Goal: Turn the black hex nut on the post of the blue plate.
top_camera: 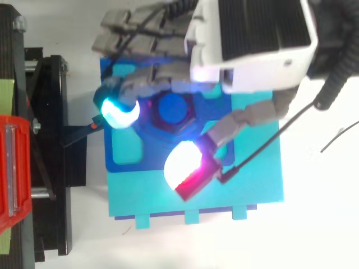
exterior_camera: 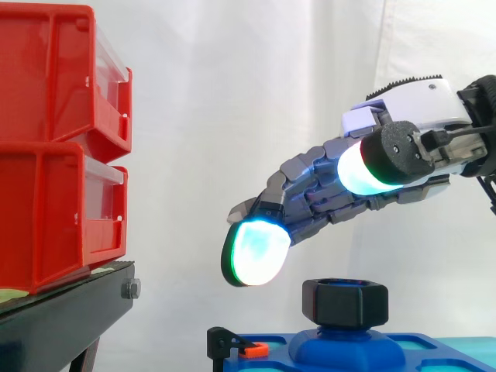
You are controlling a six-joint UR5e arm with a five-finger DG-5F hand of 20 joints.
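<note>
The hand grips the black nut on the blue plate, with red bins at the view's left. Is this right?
No: the hand hovers open above the nut, not touching it; the side view shows the gap. The plate and bins are as stated.

Side camera sits low, level with the nut [exterior_camera: 345, 302], close in, looking across at the curtain [exterior_camera: 232, 93]; bins [exterior_camera: 46, 155] left, hand [exterior_camera: 325, 194] entering right. Top camera looks straight down, also close, bins at its left edge. Both share nut, plate [top_camera: 252, 185], hand and bins.
</note>
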